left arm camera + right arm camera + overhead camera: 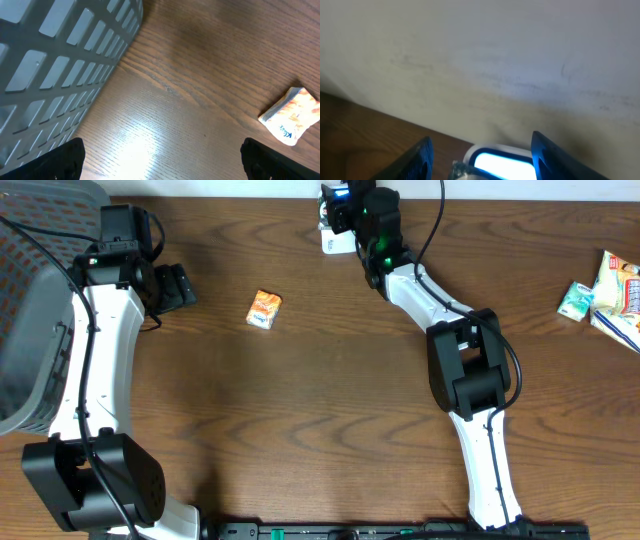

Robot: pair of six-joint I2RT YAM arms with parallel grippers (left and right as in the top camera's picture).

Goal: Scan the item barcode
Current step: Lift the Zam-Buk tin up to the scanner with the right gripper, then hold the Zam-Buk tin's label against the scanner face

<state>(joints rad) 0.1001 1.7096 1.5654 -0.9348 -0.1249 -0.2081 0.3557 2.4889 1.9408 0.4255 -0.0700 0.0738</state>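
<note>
A small orange packet (265, 309) lies flat on the wooden table, left of centre. My left gripper (178, 285) hovers to its left, open and empty. In the left wrist view the orange packet (292, 115) lies ahead and to the right of the left gripper (161, 147). A white scanner (335, 238) with a glowing blue window sits at the table's far edge. My right gripper (348, 212) is over it. In the right wrist view the scanner (502, 162) sits between the right gripper (481, 140) fingers, close to the right one. Bare table shows beside the left one, and any contact is hidden.
A grey slatted basket (30, 330) stands at the left edge, close to the left arm, and its wall (60, 50) fills the upper left of the left wrist view. A green packet (578, 300) and a yellow snack bag (620, 290) lie at the far right. A pale wall rises behind the table.
</note>
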